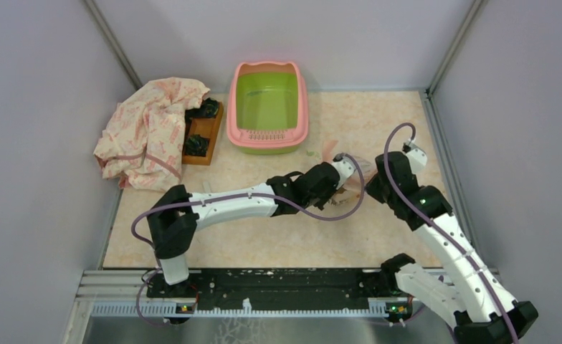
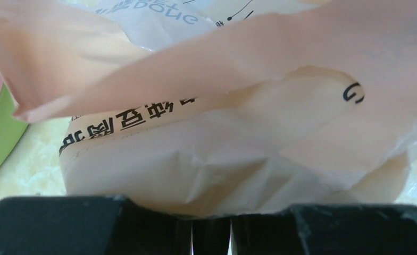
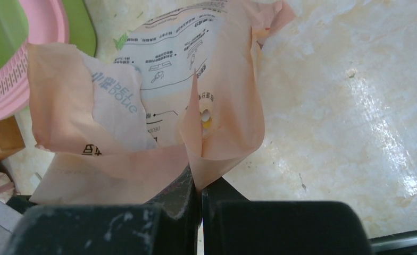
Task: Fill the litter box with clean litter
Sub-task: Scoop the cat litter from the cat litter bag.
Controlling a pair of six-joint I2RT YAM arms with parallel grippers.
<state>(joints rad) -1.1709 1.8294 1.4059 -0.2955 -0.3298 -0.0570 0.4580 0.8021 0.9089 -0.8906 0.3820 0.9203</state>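
Bench [image 1: 278,236] of cream marbled surface fills the space between grey walls, and both arms reach over its right half. The left arm [image 1: 235,203] stretches from the near left corner toward the middle, while the right arm [image 1: 443,229] rises from the near right corner and bends back inward, so the two wrists meet right of centre. A crumpled pink patterned cloth [image 1: 149,132] is heaped in the far left corner. The litter box [image 1: 304,107], pink at the rim and lime-green inside, stands at the middle of the far edge, well apart from both wrists. The peach bag [image 3: 158,101] hangs between the two wrists over the bench, on the near right side of the litter box. It is creased and folded, with black Chinese lettering and printed diagrams on its pale panel. A wooden tray [image 1: 205,129] holding dark clumps lies between the cloth and the litter box, touching the cloth. The left tool [image 2: 211,218] is partly closed, its black fingers [image 2: 52,226] on either side of a gathered part of the bag's loose, creased film. The right tool [image 3: 200,186] is clamped fully together on a thin pinched fold of the bag's upper edge. Just above that fold a slit in the film shows a few grains of litter [image 3: 205,119], pale and yellowish, inside the bag. A small green fleck [image 3: 121,40] lies on the bench by the near corner of the litter box.
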